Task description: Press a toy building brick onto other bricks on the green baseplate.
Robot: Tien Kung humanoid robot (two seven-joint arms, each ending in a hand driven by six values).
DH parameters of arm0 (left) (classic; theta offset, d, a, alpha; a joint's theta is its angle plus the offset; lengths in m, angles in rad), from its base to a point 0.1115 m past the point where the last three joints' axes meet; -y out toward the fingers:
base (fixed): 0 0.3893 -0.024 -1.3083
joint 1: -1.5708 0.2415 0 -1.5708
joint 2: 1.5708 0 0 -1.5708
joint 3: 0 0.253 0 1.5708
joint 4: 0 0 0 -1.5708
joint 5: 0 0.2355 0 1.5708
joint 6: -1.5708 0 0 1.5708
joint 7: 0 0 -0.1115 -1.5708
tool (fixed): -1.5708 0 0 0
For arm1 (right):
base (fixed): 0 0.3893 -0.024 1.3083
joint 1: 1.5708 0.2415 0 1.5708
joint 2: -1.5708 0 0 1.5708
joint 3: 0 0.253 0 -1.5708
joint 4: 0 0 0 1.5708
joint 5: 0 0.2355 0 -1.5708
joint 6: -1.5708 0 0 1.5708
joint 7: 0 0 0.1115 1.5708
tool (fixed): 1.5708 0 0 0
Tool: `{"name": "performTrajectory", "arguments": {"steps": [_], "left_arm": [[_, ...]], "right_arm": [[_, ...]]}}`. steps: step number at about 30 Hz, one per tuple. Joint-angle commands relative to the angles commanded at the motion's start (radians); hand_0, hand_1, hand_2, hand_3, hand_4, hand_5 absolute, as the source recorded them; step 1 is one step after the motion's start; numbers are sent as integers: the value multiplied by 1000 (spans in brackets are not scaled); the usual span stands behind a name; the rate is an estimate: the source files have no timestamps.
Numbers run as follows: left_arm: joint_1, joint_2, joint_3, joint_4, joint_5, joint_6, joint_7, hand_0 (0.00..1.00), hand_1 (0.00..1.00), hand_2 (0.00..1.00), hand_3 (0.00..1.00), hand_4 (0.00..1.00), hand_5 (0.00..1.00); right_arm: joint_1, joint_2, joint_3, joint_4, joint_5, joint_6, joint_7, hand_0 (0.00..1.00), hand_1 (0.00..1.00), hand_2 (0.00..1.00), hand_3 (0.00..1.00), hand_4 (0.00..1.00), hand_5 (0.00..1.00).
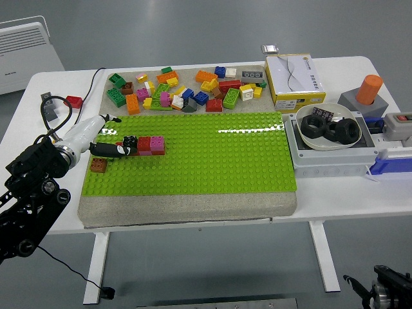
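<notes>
On the left part of the green baseplate stands a short row of bricks: a red brick joined to a pink brick, with a small black brick at the row's left end. My left hand lies just left of that row, its fingers stretched out flat and holding nothing, the tips close to the black brick. A brown brick sits alone near the plate's left edge, below the hand.
A heap of loose coloured bricks lies behind the baseplate. To the right are a yellow box, a bowl of black rings on a grey case and an orange cylinder. A cable loops by my left arm.
</notes>
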Motion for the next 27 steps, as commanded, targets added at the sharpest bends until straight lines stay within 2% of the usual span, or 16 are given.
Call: {"name": "performTrajectory", "arguments": {"steps": [5, 6, 12, 27], "left_arm": [[3, 2, 41, -17, 16, 25, 6, 980, 967, 955, 799, 998, 683], [2, 3, 48, -18, 17, 31, 5, 983, 974, 982, 793, 998, 699], [5, 9, 75, -12, 20, 59, -4, 987, 980, 998, 784, 998, 716], [21, 15, 95, 14, 0, 63, -6, 992, 982, 998, 782, 998, 730]], "right_arm": [[-3, 1, -9, -2, 15, -4, 0, 578, 596, 669, 835, 998, 998], [-4, 0, -11, -2, 18, -5, 0, 577, 596, 671, 835, 998, 998], [-6, -1, -15, -3, 24, -7, 0, 578, 596, 671, 835, 998, 998], [-10, -2, -17, -1, 27, -10, 0, 578, 596, 672, 834, 997, 998]]}}
